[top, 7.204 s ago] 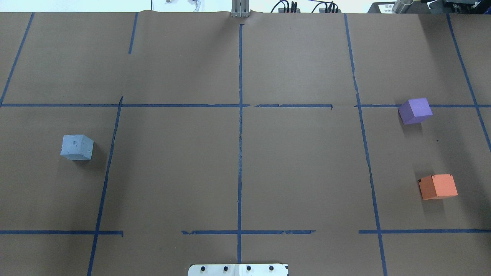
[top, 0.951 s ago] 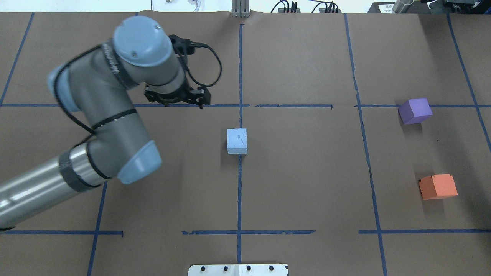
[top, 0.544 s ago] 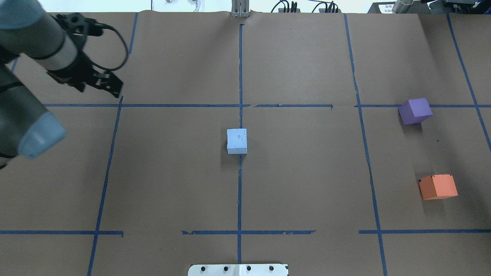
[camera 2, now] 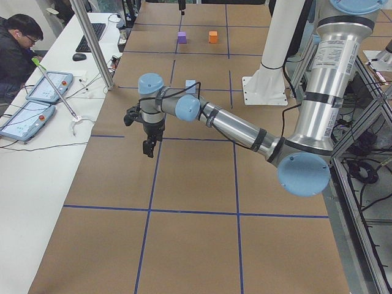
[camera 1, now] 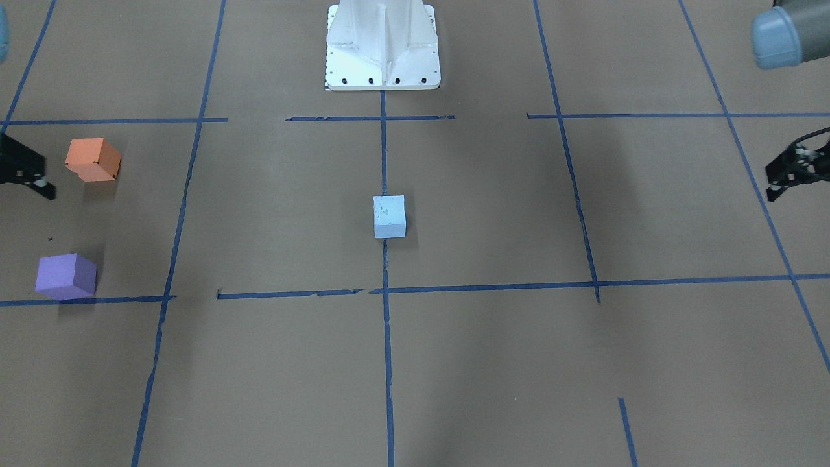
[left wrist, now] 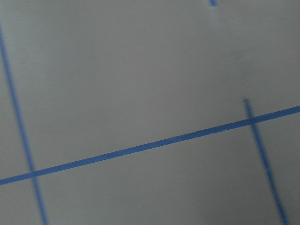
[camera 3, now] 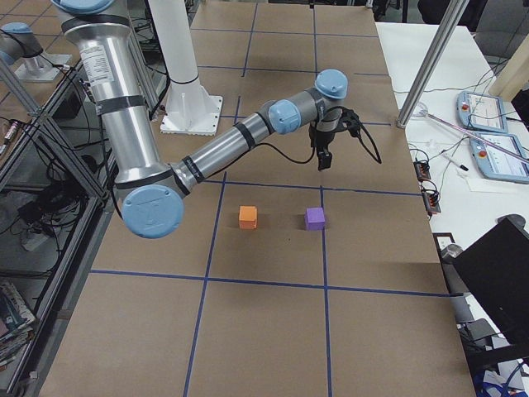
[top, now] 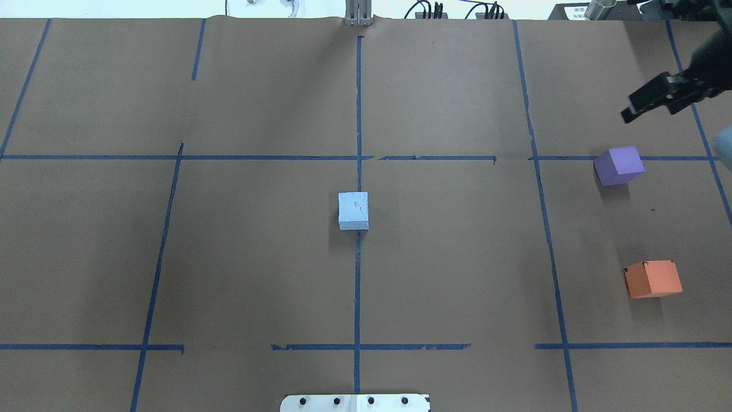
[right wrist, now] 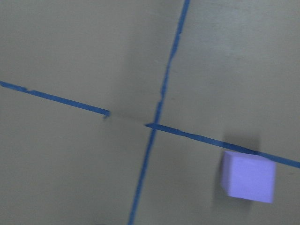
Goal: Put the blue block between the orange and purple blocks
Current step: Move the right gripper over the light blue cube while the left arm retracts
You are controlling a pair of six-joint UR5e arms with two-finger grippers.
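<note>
The blue block sits flat on the brown paper at the middle of the table, square on the centre tape line and straight out from the robot base. Nothing touches it. It is well apart from the purple block and the orange block, which stand on the robot's right side with a stretch of paper between them; the purple one lies farther from the base, against a cross tape line. The right gripper hangs above the table near that pair, beyond the purple block in the overhead view, fingers apart and holding nothing; its wrist camera catches the purple block at lower right. The left gripper hovers far off on the robot's left side, fingers spread and empty, its wrist camera showing only paper and tape. Both grippers are far from the blue block.
</note>
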